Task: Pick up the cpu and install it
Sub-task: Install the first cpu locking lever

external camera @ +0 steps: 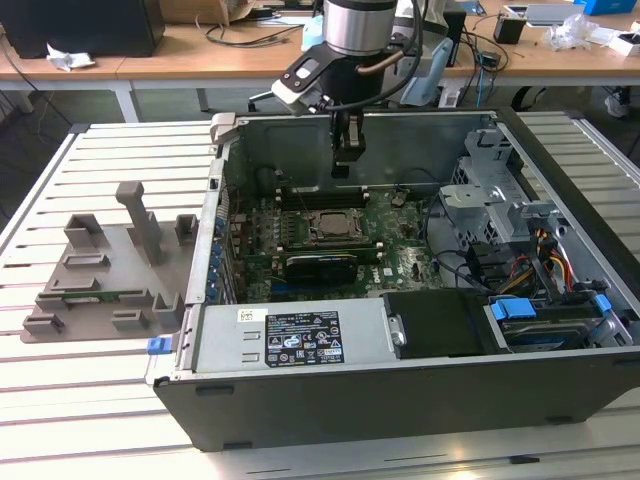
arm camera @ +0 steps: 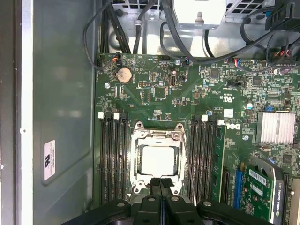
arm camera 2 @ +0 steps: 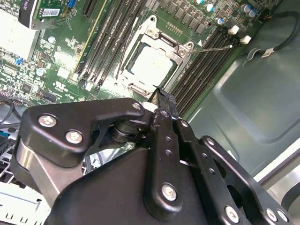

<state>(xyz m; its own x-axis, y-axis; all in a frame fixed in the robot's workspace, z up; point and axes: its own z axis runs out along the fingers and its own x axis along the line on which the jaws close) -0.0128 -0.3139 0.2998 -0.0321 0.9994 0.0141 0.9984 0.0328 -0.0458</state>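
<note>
**1. Work area.** An open computer case [external camera: 400,400] lies on the slatted table [external camera: 110,150]. It covers the middle of the table and reaches toward the table edge on the exterior view's right. A grey plastic tray [external camera: 100,270] with upright blocks sits just beside the case, toward the table edge on the exterior view's left. The case's side panel is off and the motherboard [external camera: 400,255] faces upward, so it can be reached from directly above.

**2. Position of the cpu.** The cpu [arm camera: 161,160] lies flat inside the socket frame [arm camera: 136,140], silvery top upward, between two banks of memory slots [arm camera: 112,159]. It looks level and square to the frame, so it is judged to be seated in the socket. In the second wrist view a thin wire retention lever [arm camera 2: 213,48] stands away from the frame. This suggests the socket is not yet latched.

**3. State of the claw.** The claw [external camera: 342,165] hangs over the motherboard near the case's rear wall, above the socket and apart from it. In the first wrist view its fingers [arm camera: 155,187] are pressed together and pinch nothing. The vertical posture probably keeps the arm away from the case walls.
</note>
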